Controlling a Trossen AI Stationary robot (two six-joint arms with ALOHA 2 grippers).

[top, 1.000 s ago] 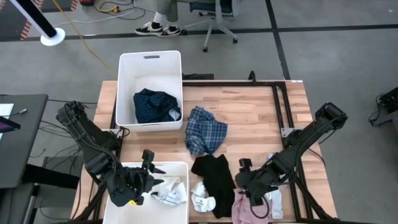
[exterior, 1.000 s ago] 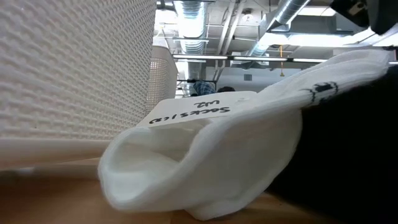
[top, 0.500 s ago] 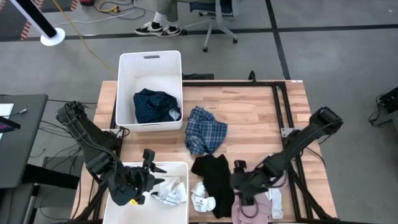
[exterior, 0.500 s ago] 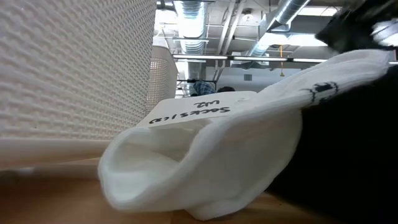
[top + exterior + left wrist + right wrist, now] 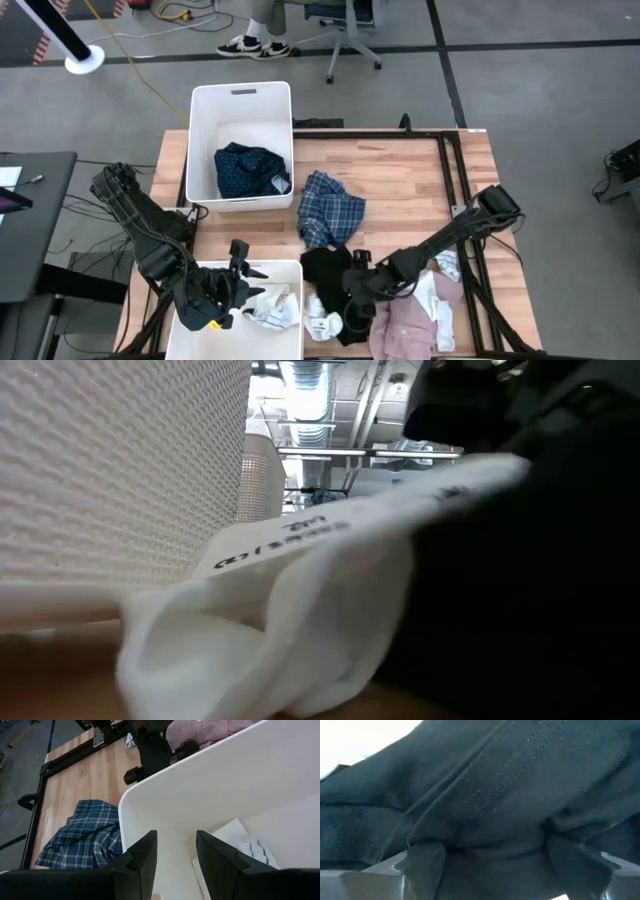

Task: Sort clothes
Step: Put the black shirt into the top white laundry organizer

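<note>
My right gripper (image 5: pixel 352 285) is open and down on the black top (image 5: pixel 325 268), which lies bunched on the table near its front edge. In the right wrist view the black cloth (image 5: pixel 485 795) fills the picture. White socks (image 5: pixel 322 322) lie just left of the top, and one sock (image 5: pixel 260 620) fills the low view. The pink shirt (image 5: pixel 405 325) lies to the right. The blue plaid shirt (image 5: pixel 330 208) lies mid-table. The navy dotted shirt (image 5: pixel 250 170) sits in the far bin (image 5: pixel 240 100). My left gripper (image 5: pixel 176 845) hangs open and empty over the near bin (image 5: pixel 290 266). My right gripper touches the black top with its fingers spread wide, slanting down from the table's right side. A ridge of the cloth (image 5: pixel 490 837) bulges up between the two fingers (image 5: pixel 422 862). The top lies on the table, not lifted.
More white socks (image 5: pixel 270 308) lie in the near bin. A small white piece (image 5: pixel 442 266) lies on the table beyond the pink shirt. A black frame (image 5: pixel 450 170) runs along the table's right side. Bare wood shows at the far right (image 5: pixel 400 170). A person's feet (image 5: pixel 252 46) show beyond the table.
My right gripper has come down and gone toward the table's left, from over the pink shirt onto the black top. The top has bunched up toward the left and the sock beside it has shifted. The pink shirt now lies uncovered.
</note>
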